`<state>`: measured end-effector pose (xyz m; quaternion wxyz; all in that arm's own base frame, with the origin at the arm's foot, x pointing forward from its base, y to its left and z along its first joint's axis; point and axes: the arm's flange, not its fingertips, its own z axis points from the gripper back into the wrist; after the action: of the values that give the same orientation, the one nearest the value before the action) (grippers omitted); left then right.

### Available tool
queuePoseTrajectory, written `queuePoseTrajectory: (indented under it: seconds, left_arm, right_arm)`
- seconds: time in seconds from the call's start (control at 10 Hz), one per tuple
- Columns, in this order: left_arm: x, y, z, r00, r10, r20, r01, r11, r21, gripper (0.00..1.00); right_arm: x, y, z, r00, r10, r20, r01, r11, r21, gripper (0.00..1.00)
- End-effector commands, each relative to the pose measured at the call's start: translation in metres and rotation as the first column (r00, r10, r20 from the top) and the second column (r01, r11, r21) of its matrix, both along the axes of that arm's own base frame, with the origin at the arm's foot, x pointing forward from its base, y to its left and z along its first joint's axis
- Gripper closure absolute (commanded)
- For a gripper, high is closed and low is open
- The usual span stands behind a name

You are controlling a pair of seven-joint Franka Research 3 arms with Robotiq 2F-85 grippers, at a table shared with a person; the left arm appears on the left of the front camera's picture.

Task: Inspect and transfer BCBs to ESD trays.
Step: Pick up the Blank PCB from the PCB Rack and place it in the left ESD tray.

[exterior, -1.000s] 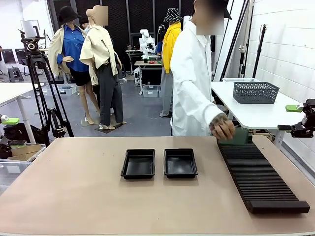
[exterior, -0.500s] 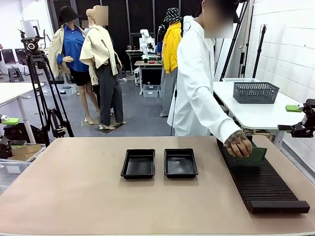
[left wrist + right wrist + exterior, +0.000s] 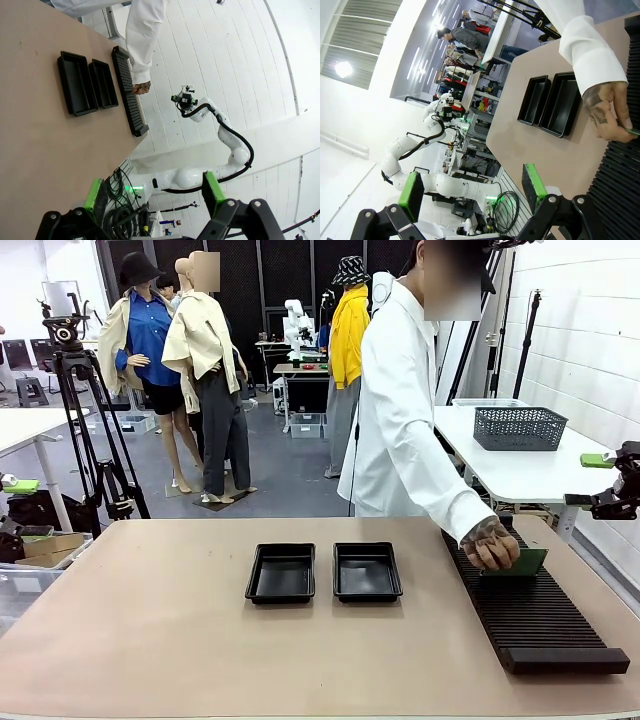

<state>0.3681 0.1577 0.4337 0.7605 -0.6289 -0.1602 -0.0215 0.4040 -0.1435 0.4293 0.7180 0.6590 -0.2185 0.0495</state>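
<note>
White brick wall (image 3: 590, 340), grey floor (image 3: 290, 478), white side table (image 3: 505, 475), black tripod (image 3: 72, 365)

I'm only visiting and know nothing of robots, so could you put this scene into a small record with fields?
Table: tan, a person in a white coat at the far side
ESD trays: two, black, side by side mid-table, both empty
Rack: long, black, ribbed, on the robot's right
BCB: green, held at the rack
Person's hand: gripping the BCB
Left gripper: jaws open, empty, away from the trays
Right gripper: jaws open, empty, away from the trays
</note>
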Motion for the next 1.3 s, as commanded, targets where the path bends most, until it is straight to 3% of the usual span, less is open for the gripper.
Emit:
queuePoseTrajectory:
  seconds: [0.0,1.2]
  left_arm:
    - [-0.0003,-0.0001,0.0004,1.0,0.002,-0.001,-0.002,1.0,0.001,0.0]
    - [-0.0003,-0.0001,0.0004,1.0,0.002,-0.001,-0.002,1.0,0.001,0.0]
  right_arm:
    - [-0.0017,0.0001,-0.0001,1.0,-0.008,0.005,0.008,1.0,-0.006,0.0]
    - [-0.0017,0.0001,-0.0001,1.0,-0.008,0.005,0.008,1.0,-0.006,0.0]
